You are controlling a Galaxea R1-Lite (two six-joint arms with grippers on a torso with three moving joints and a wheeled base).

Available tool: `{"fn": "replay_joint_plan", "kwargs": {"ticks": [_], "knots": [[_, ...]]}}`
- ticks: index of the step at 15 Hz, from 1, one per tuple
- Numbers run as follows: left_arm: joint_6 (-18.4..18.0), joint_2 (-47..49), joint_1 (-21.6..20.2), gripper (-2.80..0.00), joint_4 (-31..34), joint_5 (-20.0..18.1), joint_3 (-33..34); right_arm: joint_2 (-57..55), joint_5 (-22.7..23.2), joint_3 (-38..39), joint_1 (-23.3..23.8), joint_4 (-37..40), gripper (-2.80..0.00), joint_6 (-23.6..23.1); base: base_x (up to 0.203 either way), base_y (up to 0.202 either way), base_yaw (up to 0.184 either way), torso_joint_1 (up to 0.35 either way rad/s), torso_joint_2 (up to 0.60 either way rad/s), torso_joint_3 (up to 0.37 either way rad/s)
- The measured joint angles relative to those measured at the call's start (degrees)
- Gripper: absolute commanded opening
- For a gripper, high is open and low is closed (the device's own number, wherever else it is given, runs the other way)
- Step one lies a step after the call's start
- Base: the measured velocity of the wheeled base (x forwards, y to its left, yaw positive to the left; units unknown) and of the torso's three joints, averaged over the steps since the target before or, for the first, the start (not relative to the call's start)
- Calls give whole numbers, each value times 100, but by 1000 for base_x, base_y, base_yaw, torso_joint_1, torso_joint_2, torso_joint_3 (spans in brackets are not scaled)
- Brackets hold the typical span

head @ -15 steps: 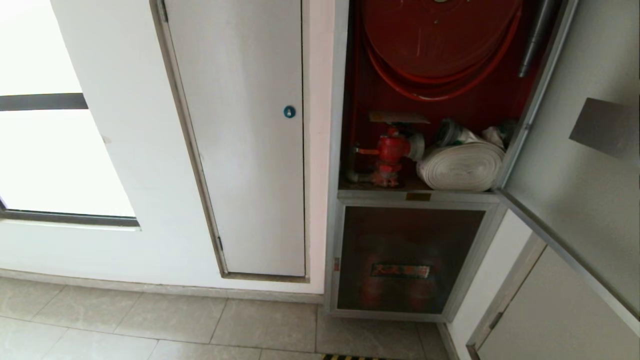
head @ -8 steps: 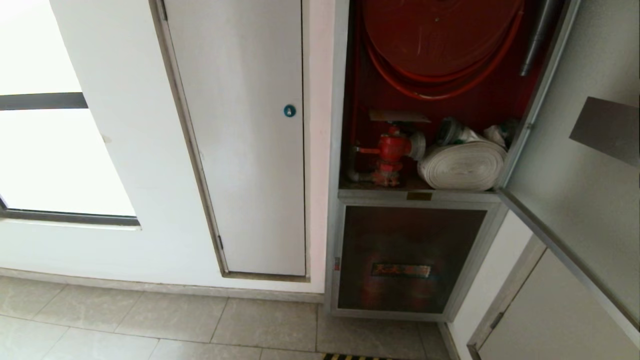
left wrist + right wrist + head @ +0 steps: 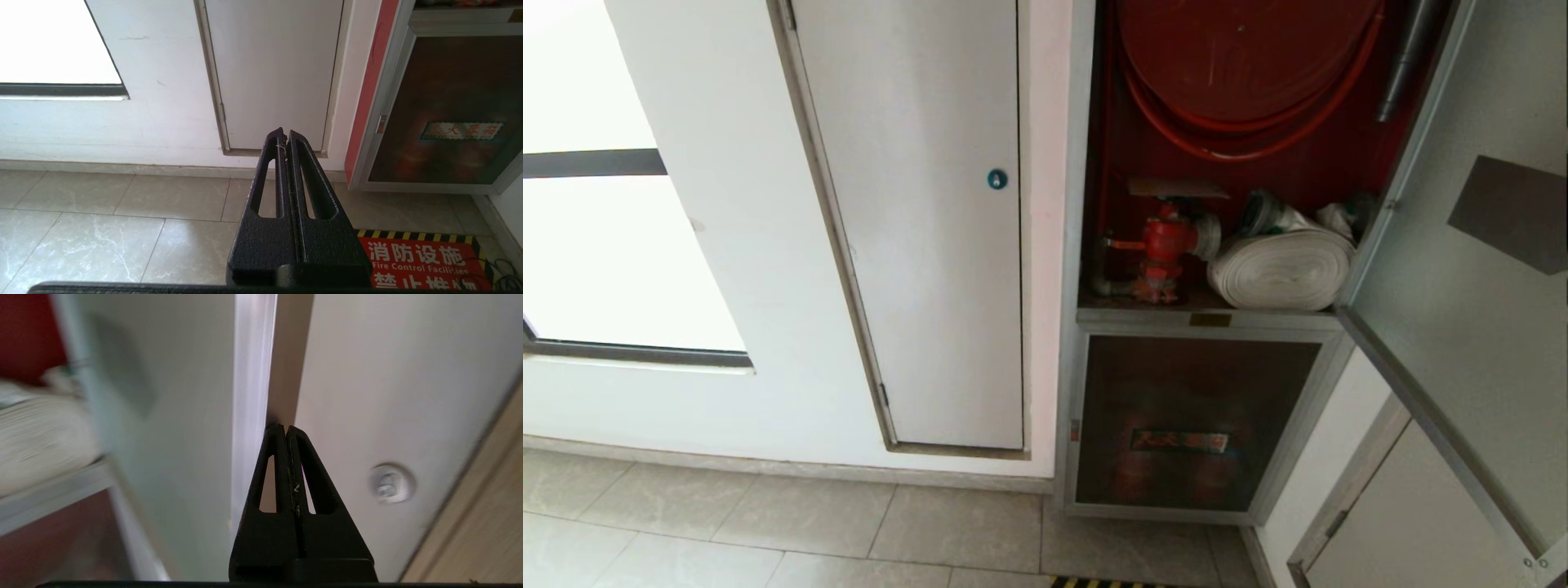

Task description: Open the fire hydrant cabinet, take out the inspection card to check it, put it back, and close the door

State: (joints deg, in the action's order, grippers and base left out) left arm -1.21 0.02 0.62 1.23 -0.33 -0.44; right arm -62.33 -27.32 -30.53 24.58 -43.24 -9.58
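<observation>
A plain white panel point(image 3: 915, 229) with a blue round lock point(image 3: 996, 179) is standing left; a window point(image 3: 596, 245), apparently, is glowing farther left.

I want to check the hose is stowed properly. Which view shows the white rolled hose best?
Head view: the white rolled hose lies whole on the cabinet shelf beside the red valve. The right wrist view catches only a blurred edge; the left wrist view shows none.

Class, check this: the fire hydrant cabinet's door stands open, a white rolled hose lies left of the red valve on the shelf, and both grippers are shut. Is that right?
One slip. In the head view the white rolled hose lies right of the red valve, not left. The rest holds: the door of the fire hydrant cabinet stands open, and the left gripper and right gripper are both shut.
</observation>
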Motion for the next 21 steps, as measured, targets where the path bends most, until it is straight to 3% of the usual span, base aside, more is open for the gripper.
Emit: {"fn": "replay_joint_plan", "kwargs": {"ticks": [6,11,21], "knots": [[0,0,0,-280,0,-2,0,475,12,369,-1062,-20,-280,-98,0,0,0,0,0,0],[-2,0,0,-280,-1,0,0,894,514,777,-1744,-11,-280,-190,0,0,0,0,0,0],[0,0,0,-280,-2,-1,0,1816,1394,1457,-2117,9,-280,-312,0,0,0,0,0,0]]}}
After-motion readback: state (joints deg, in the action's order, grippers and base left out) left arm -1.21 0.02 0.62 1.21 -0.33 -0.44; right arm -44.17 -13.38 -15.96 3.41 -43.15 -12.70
